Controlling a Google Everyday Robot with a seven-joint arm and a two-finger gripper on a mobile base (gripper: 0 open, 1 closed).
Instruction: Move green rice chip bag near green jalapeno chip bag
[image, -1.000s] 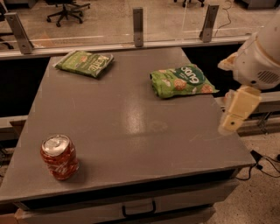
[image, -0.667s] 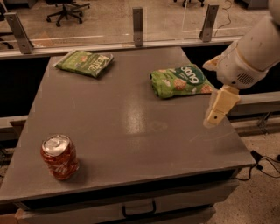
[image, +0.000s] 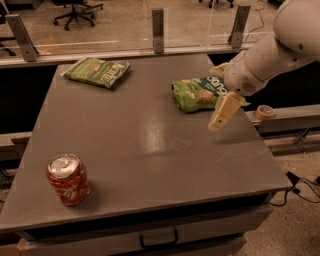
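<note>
The green rice chip bag (image: 196, 93) is bright green and puffy, with tan chip pictures, and lies at the right side of the grey table (image: 135, 145). The green jalapeno chip bag (image: 97, 71) is flatter, olive green with white lettering, and lies at the table's far left. My gripper (image: 221, 114) hangs from the white arm on the right, just right of and in front of the rice chip bag, a little above the table. It holds nothing.
A red soda can (image: 67, 179) stands near the table's front left corner. A glass barrier with metal posts (image: 158, 22) runs along the far edge. A tape roll (image: 264, 111) sits on a ledge at the right.
My arm and gripper have moved left and toward the rice chip bag, from beyond the table's right edge to over the table. The bags and can have not moved.
</note>
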